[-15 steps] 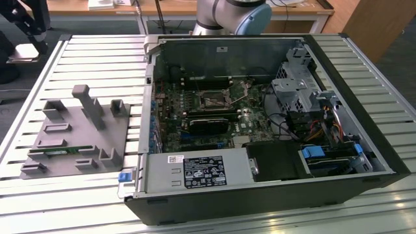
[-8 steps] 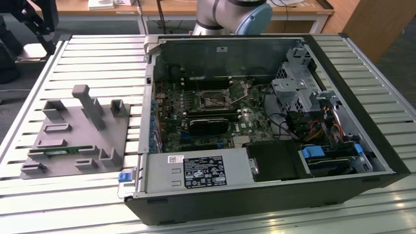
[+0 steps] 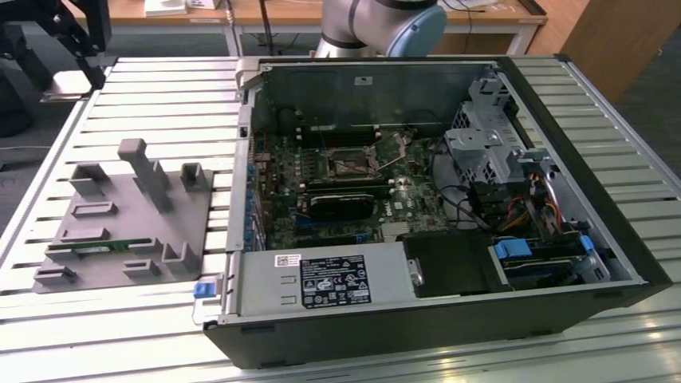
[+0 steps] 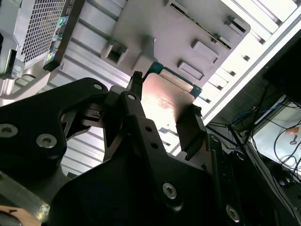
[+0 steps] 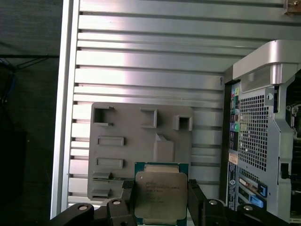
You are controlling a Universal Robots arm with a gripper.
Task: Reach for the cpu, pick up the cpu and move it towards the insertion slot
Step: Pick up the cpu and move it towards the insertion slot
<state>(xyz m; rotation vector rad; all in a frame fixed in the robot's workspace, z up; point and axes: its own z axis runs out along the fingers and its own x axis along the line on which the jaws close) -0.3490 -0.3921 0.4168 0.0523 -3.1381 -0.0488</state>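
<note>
In the first wrist view my gripper (image 5: pixel 161 200) is shut on the cpu (image 5: pixel 160 193), a flat square chip with a silvery top and a green rim. One black finger presses each of two opposite edges. The chip hangs above the grey plastic tray (image 5: pixel 141 141). The second wrist view shows the cpu (image 4: pixel 164 101) from the other side, shiny between the fingers (image 4: pixel 136 94), with the gripper (image 4: pixel 162 110) around it. In the exterior view the insertion slot (image 3: pixel 348 166) is a square black socket in a silvery frame on the motherboard inside the open computer case (image 3: pixel 553 104).
The grey tray (image 3: pixel 117 223) with upright posts lies on the slatted metal table (image 3: pixel 149 88), at the exterior view's left of the case. A narrow green memory stick (image 3: pixel 101 249) rests on it. The arm's base (image 3: pixel 383 24) stands behind the case. Cables and drive cages crowd the case's right side.
</note>
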